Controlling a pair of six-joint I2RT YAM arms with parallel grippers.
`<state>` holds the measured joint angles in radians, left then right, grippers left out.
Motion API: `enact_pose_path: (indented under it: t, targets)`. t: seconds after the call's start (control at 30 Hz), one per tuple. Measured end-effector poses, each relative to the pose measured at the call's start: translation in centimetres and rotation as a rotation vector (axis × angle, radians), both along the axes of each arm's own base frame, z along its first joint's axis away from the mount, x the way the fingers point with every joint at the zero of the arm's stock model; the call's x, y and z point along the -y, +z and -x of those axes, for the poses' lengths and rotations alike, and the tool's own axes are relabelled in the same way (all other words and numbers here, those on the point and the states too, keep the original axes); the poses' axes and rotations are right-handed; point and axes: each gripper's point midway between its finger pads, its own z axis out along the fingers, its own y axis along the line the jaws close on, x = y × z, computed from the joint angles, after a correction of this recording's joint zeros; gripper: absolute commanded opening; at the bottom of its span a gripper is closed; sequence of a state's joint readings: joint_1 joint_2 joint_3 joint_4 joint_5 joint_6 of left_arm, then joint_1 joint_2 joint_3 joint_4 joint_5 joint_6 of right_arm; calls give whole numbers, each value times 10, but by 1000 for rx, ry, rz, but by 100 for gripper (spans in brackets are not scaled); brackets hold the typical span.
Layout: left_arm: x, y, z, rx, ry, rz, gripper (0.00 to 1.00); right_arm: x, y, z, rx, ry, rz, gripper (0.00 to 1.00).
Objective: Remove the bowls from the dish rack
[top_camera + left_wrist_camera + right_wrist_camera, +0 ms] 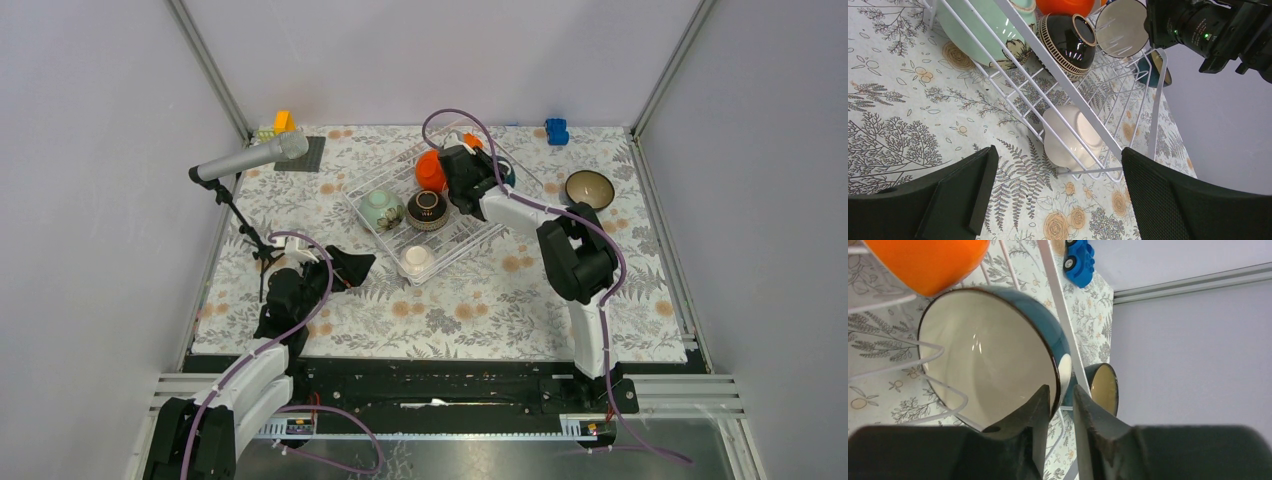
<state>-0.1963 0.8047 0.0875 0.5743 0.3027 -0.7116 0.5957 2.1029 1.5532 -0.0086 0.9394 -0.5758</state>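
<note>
Your right gripper (1060, 388) pinching the rim of the teal bowl (988, 355) standing on edge in the dish rack (455, 240), 1 finger inside, 1 outside, your left gripper (1059, 149) spread wide and empty, facing the white bowl (1068, 135) at the rack's corner, 1 other bowl (590, 188) out on the table (480, 300).

Bench (480, 300): white cloth, grey fern print, tan-orange flowers. Dish rack (1063, 70): white wire. Orange bowl (431, 171); pale green bowl (378, 209); dark bowl (428, 209), glossy black-brown with a tan striped band; white bowl (417, 259); teal bowl (993, 355), cream inside. Toy car (557, 131): blue. Left tool (1055, 200) and right tool (1060, 405): black.
</note>
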Motion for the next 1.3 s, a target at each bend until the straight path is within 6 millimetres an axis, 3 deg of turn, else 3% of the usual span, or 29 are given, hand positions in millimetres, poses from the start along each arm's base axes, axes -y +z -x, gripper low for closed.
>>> enact_pose_path:
  t: [0.07,0.13,0.23,0.43,0.7,0.8,0.97,1.3]
  targets:
    - [0,0,0,1,0,0,99,1,2,-1,15,-3,6,15]
    - [0,0,0,1,0,0,99,1,5,-4,31,-6,15,15]
    - [0,0,0,1,0,0,99,1,6,-6,49,-11,21,43]
    - [0,3,0,11,0,1,99,2,4,-7,46,-14,45,54]
    - [0,2,0,9,0,0,99,3,2,-8,45,-28,53,47]
    - [0,3,1,14,0,-1,99,7,-4,-11,37,-44,64,40]
    - [0,6,1,21,0,1,99,22,-9,-12,24,-93,83,1]
    - [0,6,1,21,0,1,99,26,6,-13,55,-138,116,0]
